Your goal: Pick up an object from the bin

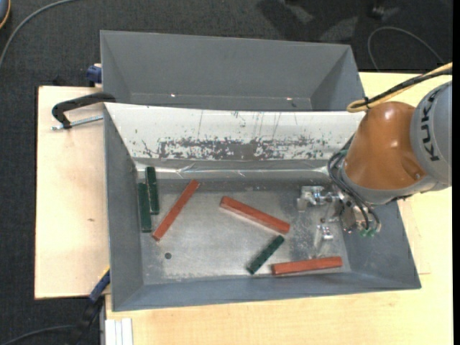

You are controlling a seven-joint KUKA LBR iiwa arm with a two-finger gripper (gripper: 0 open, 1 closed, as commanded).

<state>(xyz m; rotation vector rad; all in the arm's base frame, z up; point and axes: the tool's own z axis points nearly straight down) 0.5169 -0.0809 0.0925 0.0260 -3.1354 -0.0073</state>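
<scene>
red bar (307,266) at the bin's (122,264) five o'clock
gripper (326,227) hangs near, likely lining up a grab; cannot tell its grip.

The one camera looked down on the rectangular grey metal bin (230,70) from above, leaning a little to one side, so its far side showed more fully than the near one. It stood far enough to take in the whole bin and some dark carpet (180,6) behind. The robot arm with an orange cover (388,149) entered from the right.

The grey bin (123,221) holds orange-red bars (254,215) and dark green bars (265,254).
</scene>
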